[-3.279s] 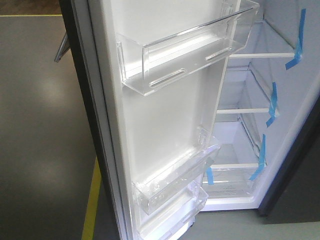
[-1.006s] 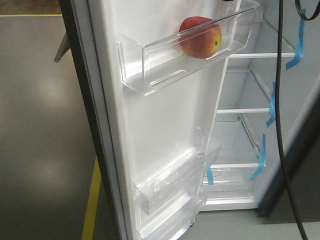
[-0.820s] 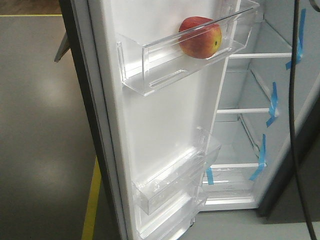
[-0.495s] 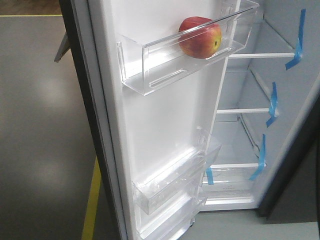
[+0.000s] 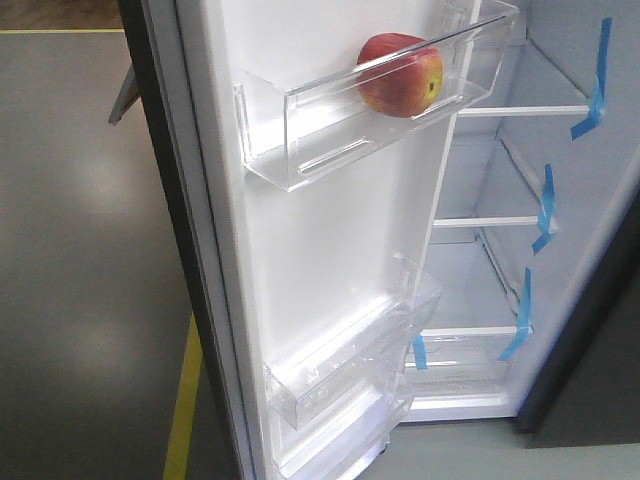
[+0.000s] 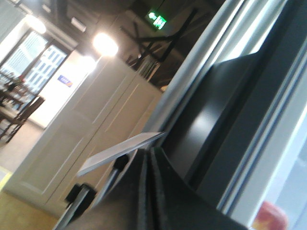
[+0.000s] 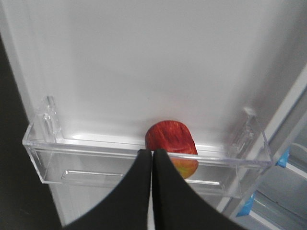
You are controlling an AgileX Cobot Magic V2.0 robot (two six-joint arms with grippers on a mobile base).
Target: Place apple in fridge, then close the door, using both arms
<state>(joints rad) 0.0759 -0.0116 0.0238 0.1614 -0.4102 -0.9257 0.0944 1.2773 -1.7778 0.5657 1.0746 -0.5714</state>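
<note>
The red and yellow apple (image 5: pixel 400 74) rests in the upper clear bin (image 5: pixel 300 140) on the white inside of the open door (image 5: pixel 320 260). The fridge (image 5: pixel 500 300) stands open to the right, with white-edged shelves and blue tape strips. In the right wrist view my right gripper (image 7: pixel 152 154) is shut and empty, just in front of that bin (image 7: pixel 72 158) and apart from the apple (image 7: pixel 171 138). In the left wrist view my left gripper (image 6: pixel 149 151) is shut and empty beside the door's dark outer face (image 6: pixel 225 105); a sliver of the apple (image 6: pixel 271 216) shows at the lower right. Neither gripper shows in the front view.
Two lower clear door bins (image 5: pixel 340 370) hang near the door's foot. A yellow floor line (image 5: pixel 182 410) runs on the grey floor to the left. White cabinet doors (image 6: pixel 91 124) and ceiling lights show behind the left gripper.
The apple now rests in the upper door bin, which was empty 3.3 s ago. A dark cable that hung at the right of the front view has moved out of view.
</note>
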